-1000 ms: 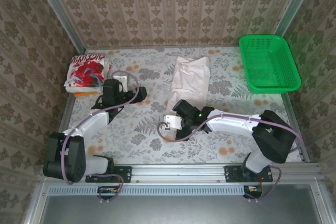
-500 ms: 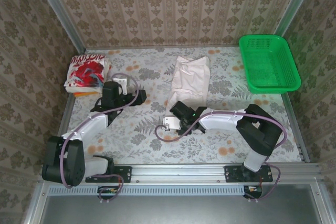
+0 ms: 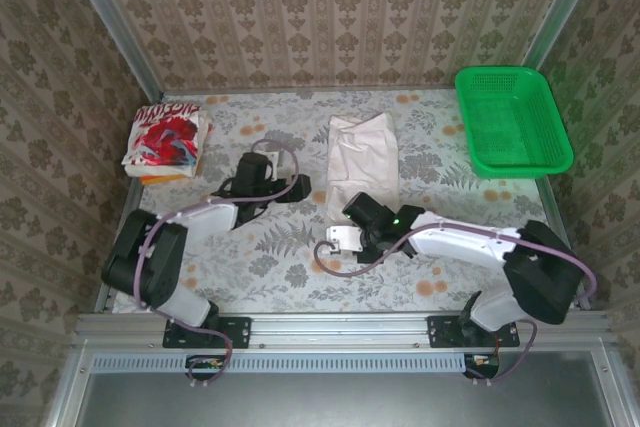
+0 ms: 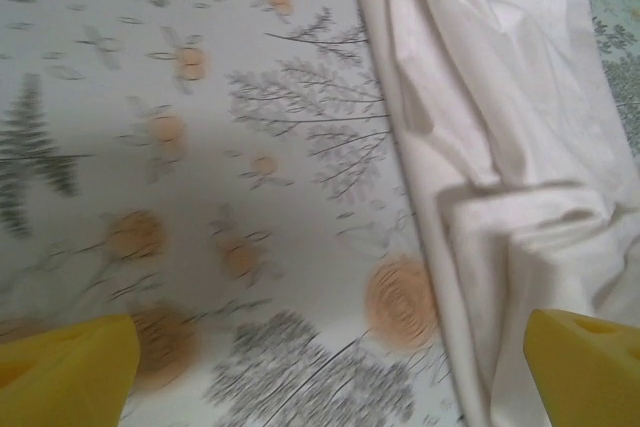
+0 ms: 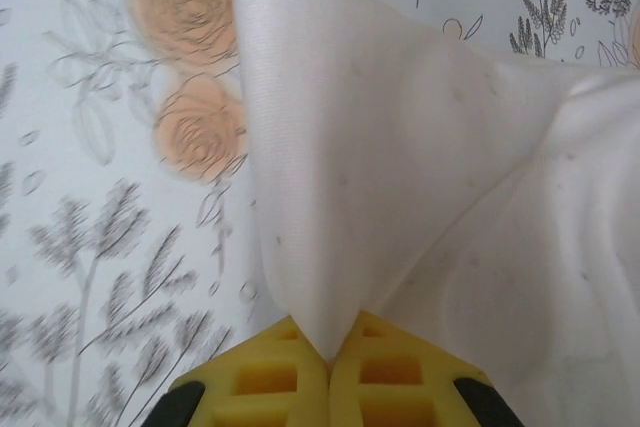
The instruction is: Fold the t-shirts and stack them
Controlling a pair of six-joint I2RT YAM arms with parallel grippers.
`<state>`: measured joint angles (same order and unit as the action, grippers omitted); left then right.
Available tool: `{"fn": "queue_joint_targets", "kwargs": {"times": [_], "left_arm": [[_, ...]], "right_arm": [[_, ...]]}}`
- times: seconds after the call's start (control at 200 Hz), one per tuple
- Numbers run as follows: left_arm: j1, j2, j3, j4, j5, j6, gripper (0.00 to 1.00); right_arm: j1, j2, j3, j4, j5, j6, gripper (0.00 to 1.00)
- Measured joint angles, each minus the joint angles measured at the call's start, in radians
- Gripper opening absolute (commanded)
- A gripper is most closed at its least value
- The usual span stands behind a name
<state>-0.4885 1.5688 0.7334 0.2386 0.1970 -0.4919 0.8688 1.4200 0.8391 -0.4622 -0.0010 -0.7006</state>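
Observation:
The plain off-white t-shirt (image 3: 362,152) lies wrinkled mid-table, folded into a long strip. My right gripper (image 3: 353,211) is at its near end, and in the right wrist view its yellow fingers (image 5: 270,377) are pressed together on a lifted corner of the off-white t-shirt (image 5: 400,167). My left gripper (image 3: 296,187) hovers just left of the shirt, open. Its yellow fingertips (image 4: 65,372) stand wide apart over the flowered tablecloth, and the off-white t-shirt's edge (image 4: 500,147) runs past the right one. The red-print t-shirt (image 3: 166,137) lies folded at the far left.
A green mesh basket (image 3: 512,119) stands at the back right corner. Wallpapered walls and metal rails (image 3: 330,322) close the table in. The flowered cloth (image 3: 260,247) stretches between the two arms.
My right gripper has shut on the near corner of the off-white t-shirt. My left arm swung right, from beside the red-print shirt to the off-white shirt's left edge.

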Motion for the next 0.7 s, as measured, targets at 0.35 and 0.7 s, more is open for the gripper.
{"fn": "queue_joint_targets", "kwargs": {"times": [0.35, 0.7], "left_arm": [[-0.06, 0.3, 0.214, 0.087, 0.055, -0.278, 0.54], [-0.143, 0.324, 0.243, 0.039, 0.08, -0.407, 0.51]], "right_arm": [[0.0, -0.197, -0.012, -0.178, -0.029, 0.016, 0.0], [0.0, -0.197, -0.012, -0.184, -0.01, 0.019, 0.0]]}}
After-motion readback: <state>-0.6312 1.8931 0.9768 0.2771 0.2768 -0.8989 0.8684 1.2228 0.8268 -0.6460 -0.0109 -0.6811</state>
